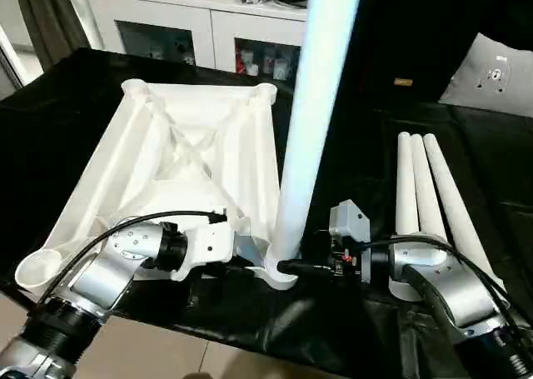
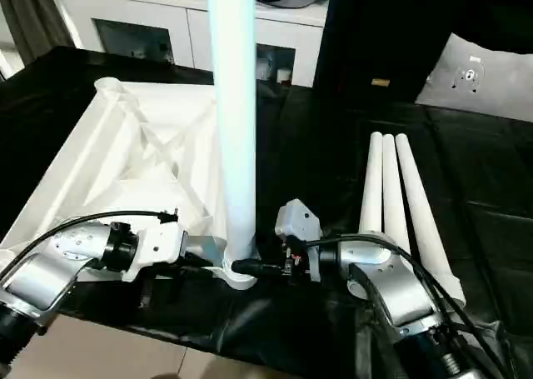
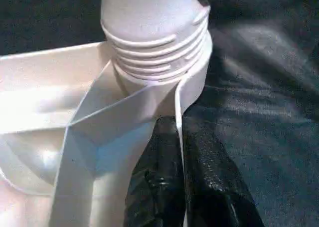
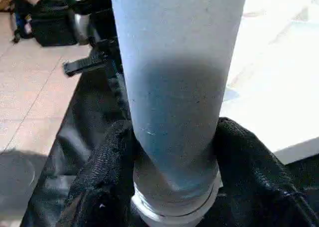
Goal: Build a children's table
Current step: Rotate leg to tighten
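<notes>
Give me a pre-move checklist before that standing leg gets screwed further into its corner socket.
1. Leg stands in the near corner socket: ok.
2. Thread fully seated: not ok, ridges show above the socket.
3. Right gripper on the leg's base, jaws either side: ok.
4. Left gripper pinching the tabletop rim beside the socket: ok.
5. Leg truly vertical: cannot tell.
6. Three spare legs lying clear to the right: ok.

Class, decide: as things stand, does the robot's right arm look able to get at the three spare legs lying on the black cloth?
Probably yes: the three spare legs lie bare just beside the right arm, nothing between. Its claw grips the upright leg and must release.
</notes>
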`<state>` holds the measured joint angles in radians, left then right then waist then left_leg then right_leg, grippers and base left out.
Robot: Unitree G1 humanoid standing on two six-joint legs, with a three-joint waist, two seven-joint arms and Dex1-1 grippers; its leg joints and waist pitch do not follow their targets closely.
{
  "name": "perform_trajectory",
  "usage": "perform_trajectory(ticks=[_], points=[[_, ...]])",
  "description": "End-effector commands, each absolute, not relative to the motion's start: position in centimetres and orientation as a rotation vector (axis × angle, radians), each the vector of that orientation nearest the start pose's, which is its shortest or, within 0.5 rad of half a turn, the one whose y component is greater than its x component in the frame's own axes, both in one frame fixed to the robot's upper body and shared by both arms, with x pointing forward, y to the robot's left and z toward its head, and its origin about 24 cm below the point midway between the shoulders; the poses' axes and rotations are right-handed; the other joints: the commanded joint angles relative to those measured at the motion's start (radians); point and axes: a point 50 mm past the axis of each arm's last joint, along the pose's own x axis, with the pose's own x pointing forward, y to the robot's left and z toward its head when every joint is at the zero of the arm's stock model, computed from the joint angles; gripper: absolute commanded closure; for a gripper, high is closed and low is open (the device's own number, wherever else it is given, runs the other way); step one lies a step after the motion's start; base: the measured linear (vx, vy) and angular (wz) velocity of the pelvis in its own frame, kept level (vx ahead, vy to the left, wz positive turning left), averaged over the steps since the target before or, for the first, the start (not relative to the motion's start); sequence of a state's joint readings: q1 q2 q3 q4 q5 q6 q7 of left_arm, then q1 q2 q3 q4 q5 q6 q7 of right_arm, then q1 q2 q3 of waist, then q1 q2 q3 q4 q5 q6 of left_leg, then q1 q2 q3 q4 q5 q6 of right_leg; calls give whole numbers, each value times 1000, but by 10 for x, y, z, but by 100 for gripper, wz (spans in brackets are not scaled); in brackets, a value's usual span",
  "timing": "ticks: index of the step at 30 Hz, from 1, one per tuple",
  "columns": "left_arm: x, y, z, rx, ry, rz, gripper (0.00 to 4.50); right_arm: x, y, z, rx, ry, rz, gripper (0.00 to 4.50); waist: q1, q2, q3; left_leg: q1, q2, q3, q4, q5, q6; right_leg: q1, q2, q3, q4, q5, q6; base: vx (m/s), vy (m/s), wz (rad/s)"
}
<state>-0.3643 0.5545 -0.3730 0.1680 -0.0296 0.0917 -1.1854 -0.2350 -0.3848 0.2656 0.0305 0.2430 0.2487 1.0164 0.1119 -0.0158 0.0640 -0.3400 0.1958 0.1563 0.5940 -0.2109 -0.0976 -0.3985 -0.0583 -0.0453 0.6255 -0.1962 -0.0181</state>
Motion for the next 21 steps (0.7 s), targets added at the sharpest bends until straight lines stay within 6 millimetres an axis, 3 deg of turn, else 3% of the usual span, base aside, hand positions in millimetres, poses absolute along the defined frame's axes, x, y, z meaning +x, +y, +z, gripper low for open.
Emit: perform_trajectory(ticks=[1, 2, 4, 8, 11, 12, 15, 16, 17, 18, 19, 21], points=[[281, 127, 64, 501, 333, -1288, 450, 254, -105, 38, -103, 341, 1158, 246, -9, 6, -46, -3, 27, 3, -80, -208, -6, 45, -70, 47, -82, -274, -186, 0, 0, 0], [284, 123, 66, 473, 327, -1251, 450, 255, -102, 35, -93, 346, 1111, 248, -11, 3, -43, -2, 22, -3, -83, -256, -18, 48, -74, 45, -93, -411, -145, 0, 0, 0], [286, 121, 68, 452, 326, -1226, 450, 256, -99, 33, -84, 344, 1082, 250, -17, 1, -44, 1, 21, -6, -84, -268, -21, 41, -76, 47, -104, -492, -103, 0, 0, 0], [297, 104, 76, 357, 301, -1078, 450, 267, -85, 27, 13, 347, 894, 250, -34, 0, -48, -6, 18, -9, -83, -242, -17, 41, -73, 46, -104, -465, -94, 0, 0, 0], [308, 90, 84, 275, 286, -934, 450, 279, -74, 26, 77, 357, 739, 251, -44, 1, -48, -7, 17, -6, -80, -219, -13, 36, -68, 48, -99, -397, -120, 0, 0, 0], [314, 82, 88, 244, 273, -839, 450, 287, -70, 25, 90, 359, 641, 251, -46, -3, -52, -13, 14, -8, -79, -188, -13, 45, -68, 47, -95, -366, -123, 0, 0, 0], [319, 74, 93, 246, 258, -777, 450, 297, -69, 26, 33, 342, 546, 251, -50, 0, -63, -18, 13, -4, -69, -81, 0, 50, -64, 48, -76, -155, -165, 0, 0, 0], [319, 72, 92, 269, 254, -787, 450, 300, -71, 27, 34, 324, 514, 251, -48, -1, -68, -20, 8, 0, -62, -20, 25, 54, -60, 48, -66, -25, -186, 51, -4, 4], [319, 72, 92, 269, 254, -787, 450, 300, -71, 27, 34, 324, 514, 251, -48, -1, -68, -20, 8, 0, -62, -20, 25, 54, -60, 48, -66, -25, -186, 51, -4, 4], [318, 72, 92, 282, 254, -795, 450, 301, -71, 28, 56, 319, 506, 251, -44, 1, -73, -22, 9, -1, -59, 25, 43, 57, -61, 48, -57, 60, -200, 0, 0, 0], [317, 75, 89, 326, 263, -810, 450, 301, -75, 31, 112, 290, 506, 196, -43, 2, -71, -26, 8, 0, -57, 46, 67, 59, -59, 46, -52, 134, -216, 0, 0, 0], [317, 77, 88, 332, 268, -810, 450, 301, -76, 31, 120, 284, 507, 182, -43, 2, -69, -25, 10, 0, -60, 21, 74, 59, -61, 45, -55, 115, -220, 0, 0, 0]])
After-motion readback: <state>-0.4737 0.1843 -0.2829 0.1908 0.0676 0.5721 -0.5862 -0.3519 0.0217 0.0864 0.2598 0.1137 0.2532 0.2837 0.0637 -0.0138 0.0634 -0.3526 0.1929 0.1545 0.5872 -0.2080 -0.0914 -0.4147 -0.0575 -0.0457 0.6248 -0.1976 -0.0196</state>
